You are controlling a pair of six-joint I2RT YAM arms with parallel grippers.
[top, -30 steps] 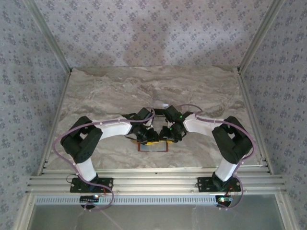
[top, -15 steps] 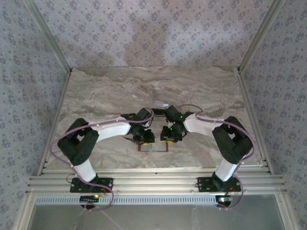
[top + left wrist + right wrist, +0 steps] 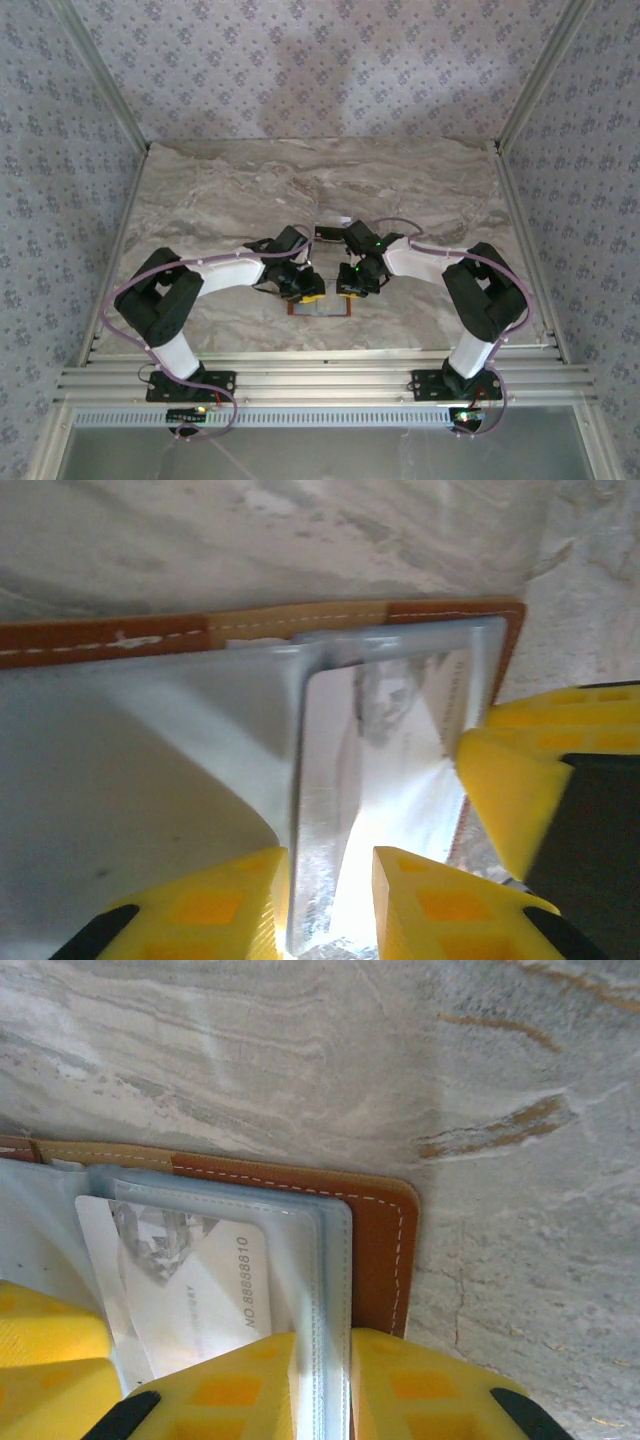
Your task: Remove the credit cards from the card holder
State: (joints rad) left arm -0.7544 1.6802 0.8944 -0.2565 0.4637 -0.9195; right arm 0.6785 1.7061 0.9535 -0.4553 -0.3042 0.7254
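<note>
Tan-brown leather with pale stitching — the card holder (image 3: 320, 307), opened flat on the marble table (image 3: 220, 190), close to the near edge and midway between the two arm bases, pale lining and clear sleeve (image 3: 335, 1250) facing up. Inside that sleeve, on the right-hand panel, the pale credit card (image 3: 185, 1290), printed digits legible, lying flat and not yet out. Down on the holder's right side, the right gripper (image 3: 322, 1392), yellow fingers (image 3: 420, 1395) drawn narrow and pinching the sleeve's right edge just inside the brown border. Just beside it to the left, the left gripper (image 3: 332, 905), fingers part open over the clear plastic, not yet closed on it. Grippers near each other above the holder, one yellow finger of each visible from the other's wrist.
</note>
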